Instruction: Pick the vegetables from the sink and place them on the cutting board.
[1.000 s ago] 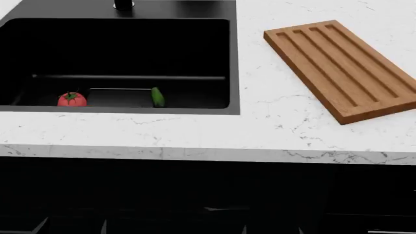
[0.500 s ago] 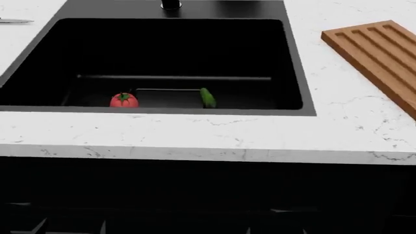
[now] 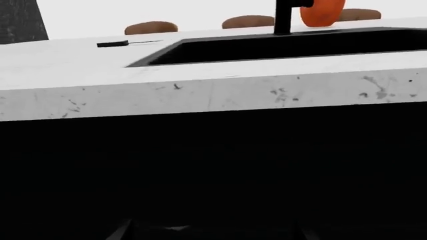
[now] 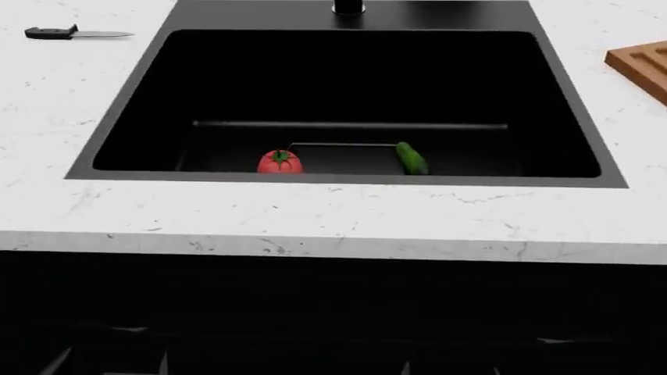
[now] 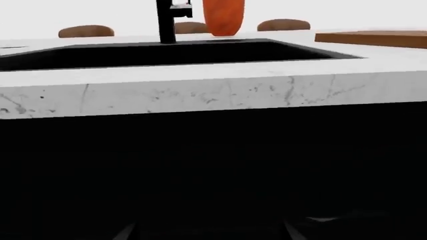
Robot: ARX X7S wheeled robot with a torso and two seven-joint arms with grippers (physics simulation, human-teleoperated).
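Note:
A round red tomato (image 4: 279, 162) with a green stem lies on the floor of the black sink (image 4: 344, 78), near its front wall. The small dark green cucumber (image 4: 411, 158) lies a little to its right. Only a corner of the brown grooved cutting board (image 4: 641, 66) shows at the right edge of the head view, and the right wrist view catches it (image 5: 373, 38) edge-on on the counter. Both arms hang low in front of the dark cabinet, below the counter edge. The left gripper (image 3: 213, 234) and right gripper (image 5: 205, 234) show only faint finger edges, set wide apart with nothing between them.
A black-handled knife (image 4: 73, 33) lies on the white marble counter (image 4: 333, 219) left of the sink. The black faucet (image 4: 348, 8) stands at the sink's back rim. An orange-red rounded object (image 5: 223, 17) stands beyond the faucet. Brown chair backs (image 3: 151, 27) show farther off.
The head view has swung left: the sink now sits in the middle of the frame, the cutting board has slid to the right edge, and the knife has come into view.

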